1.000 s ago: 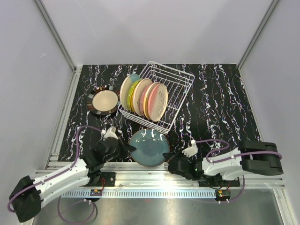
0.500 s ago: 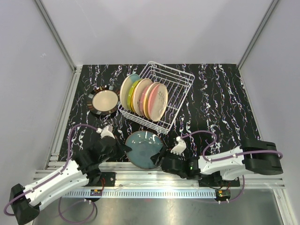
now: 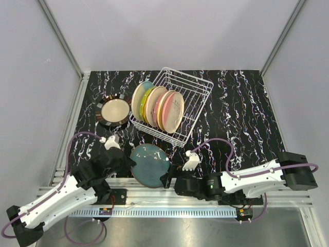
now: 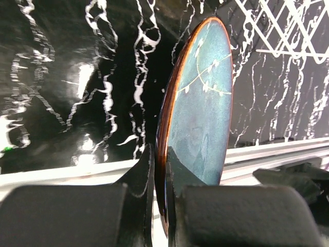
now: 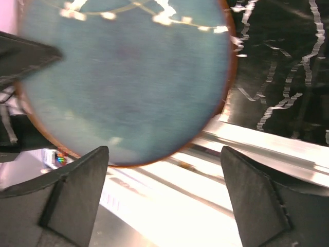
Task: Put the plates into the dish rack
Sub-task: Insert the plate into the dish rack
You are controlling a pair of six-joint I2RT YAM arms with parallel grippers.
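Observation:
A teal plate with an orange rim is tilted up on edge near the table's front edge, and my left gripper is shut on its left rim. The left wrist view has the plate edge-on, its rim pinched in my left gripper. My right gripper is open just right of the plate. In the right wrist view the plate fills the space ahead of my right gripper, untouched. The dish rack behind holds several plates upright.
A cream plate with a black patterned rim lies flat on the table left of the rack. The aluminium rail carrying the arm bases runs along the front edge. Grey walls enclose the marbled black table.
My left gripper has carried the teal plate leftward and tipped it up on edge. My right gripper has opened wide and moved left toward the plate.

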